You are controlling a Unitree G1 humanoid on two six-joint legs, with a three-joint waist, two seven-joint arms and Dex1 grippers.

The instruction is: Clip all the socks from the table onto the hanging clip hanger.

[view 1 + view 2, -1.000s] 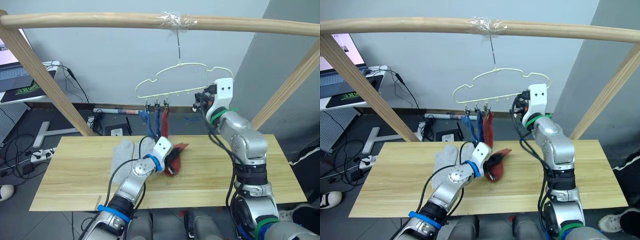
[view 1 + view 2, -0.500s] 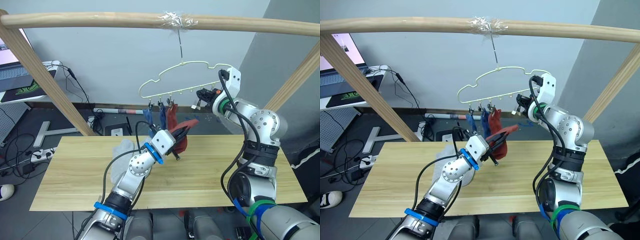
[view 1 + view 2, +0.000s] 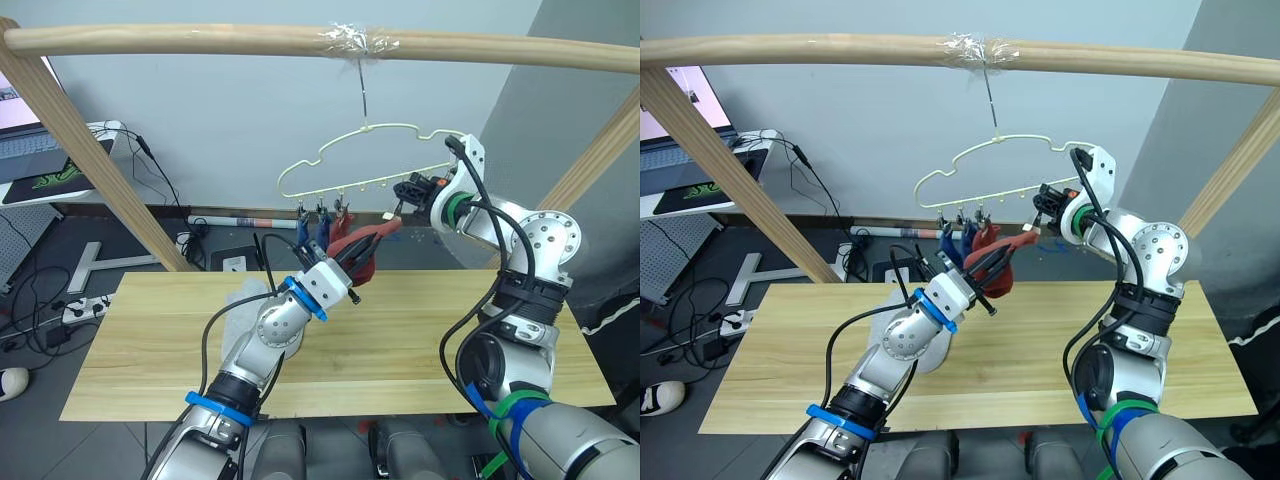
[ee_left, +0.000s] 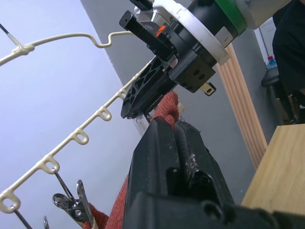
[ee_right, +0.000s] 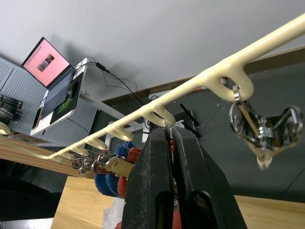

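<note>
The pale clip hanger [image 3: 345,150] hangs from the rail by its hook. Two blue socks [image 3: 306,232] and a rust red sock [image 3: 338,230] hang from clips at its left end. My left gripper [image 3: 360,250] is shut on another rust red sock [image 3: 364,268], held up just under the hanger's row of loops. The sock's top edge [image 4: 167,102] reaches my right gripper [image 3: 403,192], which is shut on a clip below a loop [image 5: 164,114]. An empty clip [image 5: 259,133] dangles beside it. Light grey socks [image 3: 243,300] lie on the table [image 3: 420,330] behind my left arm.
A thick wooden rail [image 3: 200,40] crosses overhead, carried by slanted wooden posts at the left [image 3: 90,150] and right [image 3: 590,160]. A white desk with a laptop [image 3: 40,150] stands far left, with cables on the floor [image 3: 40,300] below it.
My left gripper has lifted the rust red sock from the table up to the hanger. My right gripper has stayed near the hanger's right end.
</note>
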